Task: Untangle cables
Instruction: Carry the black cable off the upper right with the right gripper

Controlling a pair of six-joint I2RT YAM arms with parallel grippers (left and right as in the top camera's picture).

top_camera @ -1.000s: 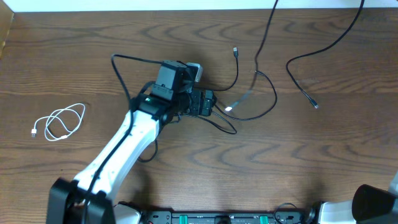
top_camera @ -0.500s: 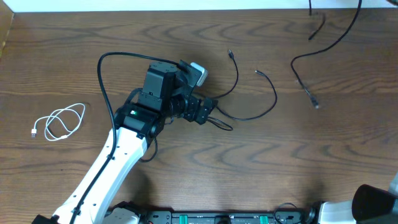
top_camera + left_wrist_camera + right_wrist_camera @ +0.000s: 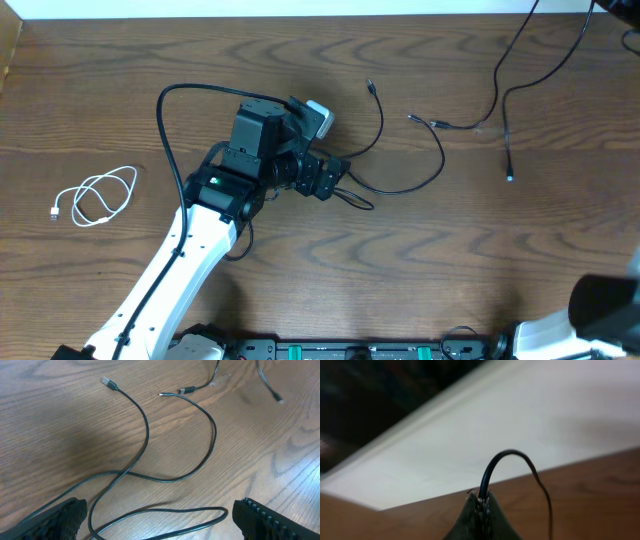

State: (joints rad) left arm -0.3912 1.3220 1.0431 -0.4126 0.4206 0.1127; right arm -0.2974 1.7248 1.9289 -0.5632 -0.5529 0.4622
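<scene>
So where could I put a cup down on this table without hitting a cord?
The brown wooden table is bare at its near right, below the thin black cables, and along the far left, above the coiled white cord. Crowded: the middle, where the left gripper stands over black loops, and the far right, where a black cable hangs.

overhead: top-down; left wrist: low, shares overhead's cables [image 3: 147, 430]; right wrist: blurred, maybe table-edge [image 3: 580, 474]
</scene>
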